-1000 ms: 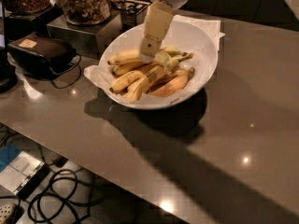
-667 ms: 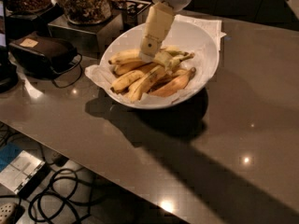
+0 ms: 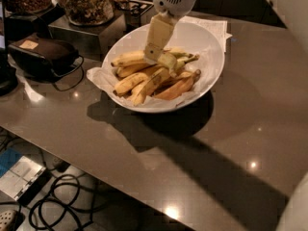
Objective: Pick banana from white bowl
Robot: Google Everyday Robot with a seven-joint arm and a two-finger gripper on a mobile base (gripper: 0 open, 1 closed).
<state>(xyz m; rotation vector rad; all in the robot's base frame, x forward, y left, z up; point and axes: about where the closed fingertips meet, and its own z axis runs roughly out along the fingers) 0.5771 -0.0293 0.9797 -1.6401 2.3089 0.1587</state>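
Reaching down from above, the gripper [image 3: 155,56] has its tip inside the white bowl [image 3: 211,57], coming down to the fruit at the top of the pile. Whether it is wide, narrow or clamped on anything I cannot tell; its pale body hides the tip from this side.

The banana [image 3: 129,58], the thick arched one, lies along the upper left of the heap. Its right end runs up to the gripper tip, and they seem to touch, though the overlap makes that uncertain. It rests on the other bananas [image 3: 144,83], and nothing suggests that it has left them. An orange-tinted one [image 3: 180,86] lies at the lower right edge, well out of the way.

By my reading, the descent is still under way, and the grasp is yet to be made. What is left is the main part: a firm hold on the banana, a lift clear of the pile and crinkled paper [image 3: 98,75], and carrying it out over the rim above the table [image 3: 231,143].
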